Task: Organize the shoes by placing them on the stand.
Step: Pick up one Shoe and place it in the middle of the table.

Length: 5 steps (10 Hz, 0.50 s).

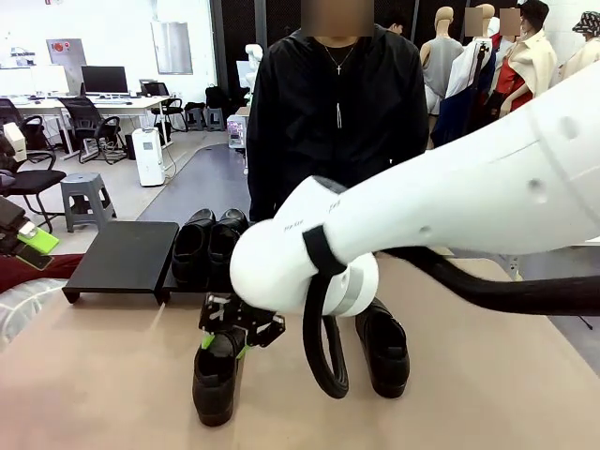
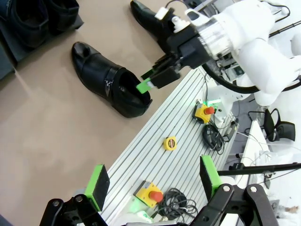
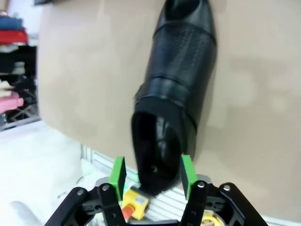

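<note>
The tan table [image 1: 112, 375] runs from the robot's edge to a person [image 1: 337, 122] standing at the far side. Nearest, left of centre, the near shoe [image 1: 214, 380] lies flat on the table with its toe pointing away. The right gripper [image 1: 225, 344] is down at its heel, green pads apart on either side of the heel collar. A gap shows beside one pad, so it does not look clamped. The left gripper [image 2: 154, 181] hangs over the ribbed metal rail [image 2: 155, 155] at the near edge, jaws wide apart with nothing between them. To the right, a little farther off, the second loose shoe [image 1: 384, 352] rests on the table. At the far left is the stand [image 1: 122, 255]: its right platform carries the shelved pair [image 1: 208, 246] side by side and its left platform is bare. The step in hand seems to be the release of the near shoe. The next move probably calls for leaving the near shoe on the table and moving the right gripper over to the second loose shoe.
</note>
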{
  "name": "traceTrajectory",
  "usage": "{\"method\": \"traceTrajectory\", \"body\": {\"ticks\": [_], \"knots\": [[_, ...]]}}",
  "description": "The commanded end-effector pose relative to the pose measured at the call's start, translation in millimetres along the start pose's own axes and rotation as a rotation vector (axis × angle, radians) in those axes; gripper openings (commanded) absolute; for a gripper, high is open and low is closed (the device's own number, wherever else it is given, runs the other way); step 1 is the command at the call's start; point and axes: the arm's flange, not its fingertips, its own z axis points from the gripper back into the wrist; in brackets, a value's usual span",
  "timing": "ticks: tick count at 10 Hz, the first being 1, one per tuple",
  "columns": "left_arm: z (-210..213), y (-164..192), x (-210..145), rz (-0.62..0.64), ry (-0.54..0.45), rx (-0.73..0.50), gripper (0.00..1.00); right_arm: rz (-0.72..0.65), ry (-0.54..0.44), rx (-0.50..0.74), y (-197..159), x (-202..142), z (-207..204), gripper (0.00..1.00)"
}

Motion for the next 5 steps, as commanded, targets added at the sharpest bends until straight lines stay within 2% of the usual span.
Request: {"method": "traceTrajectory", "body": {"ticks": [1, 3, 5], "knots": [[1.0, -0.1, -0.1, -0.023, -0.012, -0.019, 1.0, 0.033, 0.051, 0.052, -42.1, -28.2, 79.4, 1.0], [1.0, -0.1, -0.1, -0.023, -0.012, -0.019, 1.0, 0.029, 0.126, -0.016, -100.1, -43.2, 169.7, 1.0], [1.0, -0.1, -0.1, -0.023, -0.012, -0.019, 1.0, 0.028, 0.166, -0.008, -170.6, -46.7, 257.7, 1.0]]}}
